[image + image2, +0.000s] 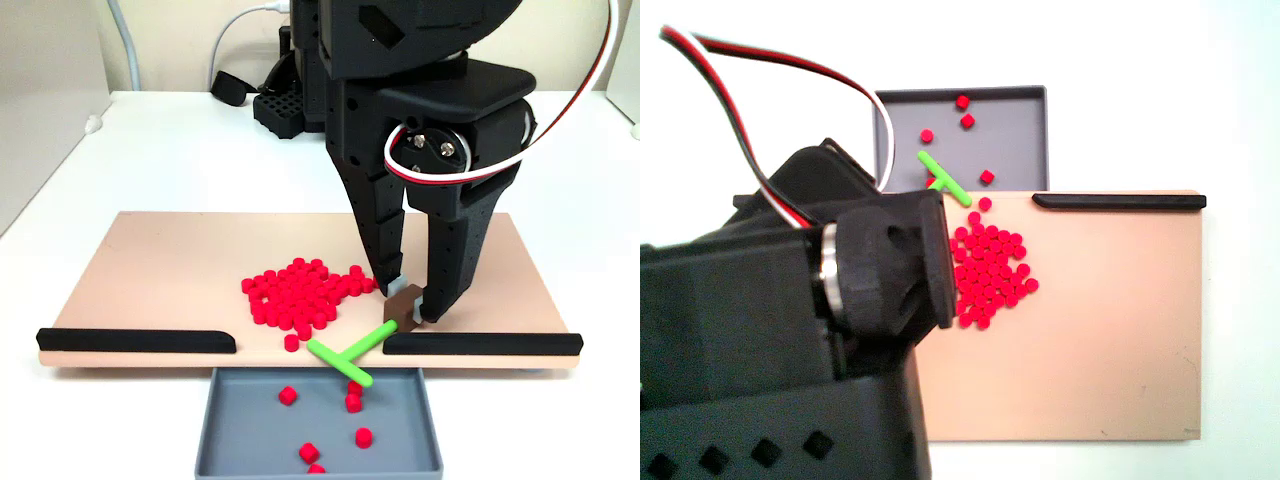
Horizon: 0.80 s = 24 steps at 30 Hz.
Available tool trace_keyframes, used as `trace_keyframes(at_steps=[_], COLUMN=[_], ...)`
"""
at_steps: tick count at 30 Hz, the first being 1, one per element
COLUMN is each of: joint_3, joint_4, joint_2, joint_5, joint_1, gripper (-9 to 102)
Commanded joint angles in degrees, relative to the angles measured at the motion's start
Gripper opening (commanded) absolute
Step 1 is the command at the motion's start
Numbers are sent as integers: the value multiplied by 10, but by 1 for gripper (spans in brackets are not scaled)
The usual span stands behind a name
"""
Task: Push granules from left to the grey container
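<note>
Gripper [408, 308] clamped on brown block handle of green T-pusher [345, 357]; crossbar hangs over gap between black edge strips [135, 342], at rim of grey container [215, 420]. Granules [305, 293]: main heap on beige board [160, 260] just behind gap, one stray near edge, a few in tray. You: lift pusher, set crossbar behind heap, keep it flat on board, sweep straight through gap; slow, so pellets don't roll round bar ends.
</note>
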<state>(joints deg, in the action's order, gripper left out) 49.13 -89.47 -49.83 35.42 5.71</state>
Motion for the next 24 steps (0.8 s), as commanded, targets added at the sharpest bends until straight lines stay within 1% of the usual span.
trace_keyframes(at_steps=[1,24], joint_3=[-7,-7], joint_4=[-2,-10], joint_2=[-4,-19], joint_5=[12,72], joint_1=[-4,-12], gripper=[0,0])
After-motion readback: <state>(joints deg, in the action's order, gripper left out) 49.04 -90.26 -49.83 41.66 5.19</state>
